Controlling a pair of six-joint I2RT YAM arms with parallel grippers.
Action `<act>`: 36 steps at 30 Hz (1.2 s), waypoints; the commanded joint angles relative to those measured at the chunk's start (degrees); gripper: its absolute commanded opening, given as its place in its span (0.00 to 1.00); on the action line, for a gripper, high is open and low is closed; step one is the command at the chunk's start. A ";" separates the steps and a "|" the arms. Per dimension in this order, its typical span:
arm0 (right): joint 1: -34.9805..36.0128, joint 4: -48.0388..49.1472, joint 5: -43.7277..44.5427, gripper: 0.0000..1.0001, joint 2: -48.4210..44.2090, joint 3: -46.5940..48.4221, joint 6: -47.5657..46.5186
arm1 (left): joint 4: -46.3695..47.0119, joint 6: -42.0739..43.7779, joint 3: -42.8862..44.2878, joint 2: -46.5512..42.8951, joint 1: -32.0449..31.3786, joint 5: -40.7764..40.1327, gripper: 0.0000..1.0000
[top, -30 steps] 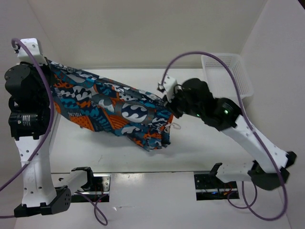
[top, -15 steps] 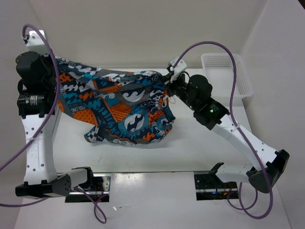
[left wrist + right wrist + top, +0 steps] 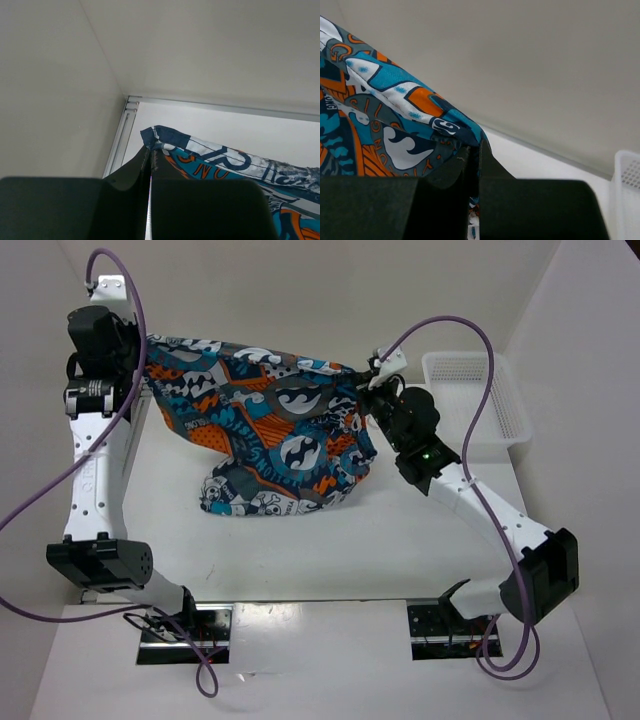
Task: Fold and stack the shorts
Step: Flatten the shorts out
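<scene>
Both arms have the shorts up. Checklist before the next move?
1. Left gripper shut on a corner of the shorts: ok.
2. Right gripper shut on the opposite corner: ok.
3. Top edge stretched between the two grippers: ok, close to straight.
4. Cloth hanging flat: not ok, the lower part is bunched and creased.
5. Lower hem on the table or lifted off it: cannot tell from above.
6. Basket apart from the cloth: ok, it sits off to the right.
</scene>
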 commanded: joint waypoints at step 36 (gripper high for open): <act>-2.41 8.79 -38.78 0.00 -13.57 5.45 -5.46 | -3.54 0.23 44.78 -3.39 0.58 -0.33 0.00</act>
